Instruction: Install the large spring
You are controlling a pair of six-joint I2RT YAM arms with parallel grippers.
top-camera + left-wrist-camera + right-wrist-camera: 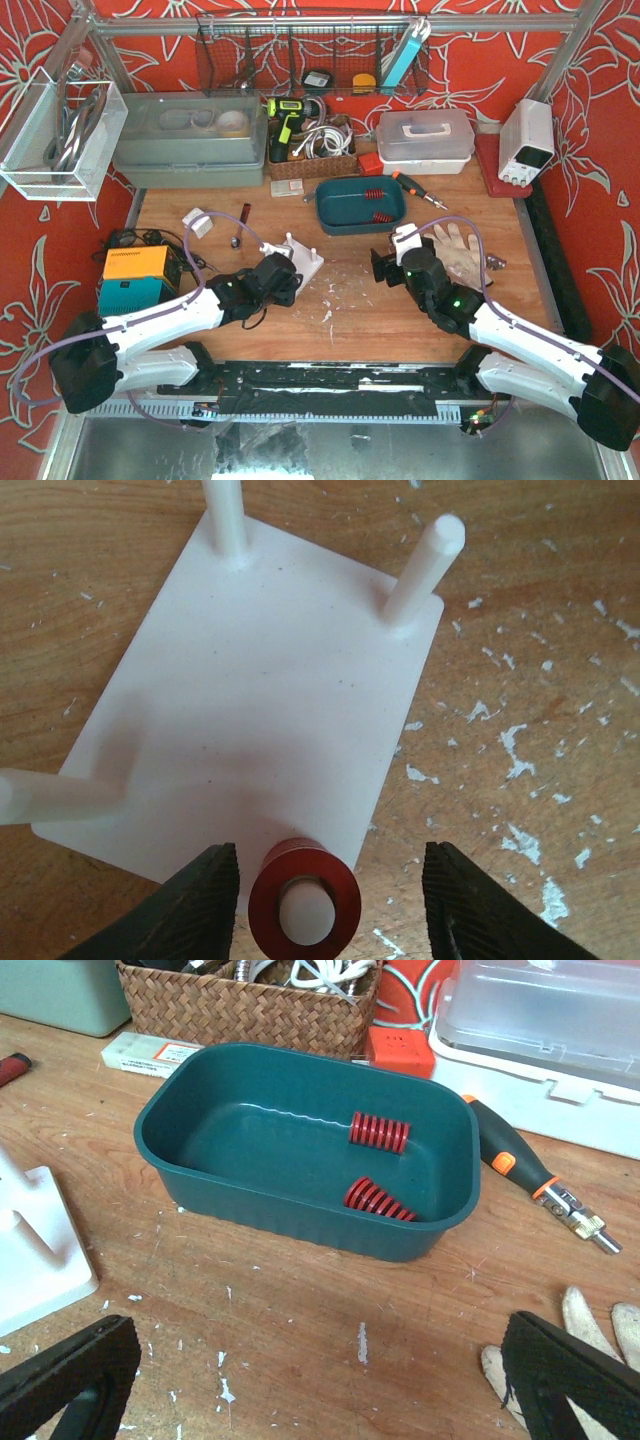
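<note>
Red-patterned walls [60, 20] close in a scuffed wooden table [350, 340], where a white base plate [260, 700] lies just left of centre with its posts standing up. The red spring [262, 905] sits over the near post [305, 917], whose white tip shows through the coil's bore, so it appears seated. The left gripper [328, 870] hangs directly above it, jaws partly spread with a clear gap on each flank, gripping nothing; that spacing suits a straight lift away. On the right, the right gripper [320, 1380] is spread fully wide and empty, facing the teal bin [300, 1205], where two spare springs [379, 1131] lie, probably ready for another pick.
</note>
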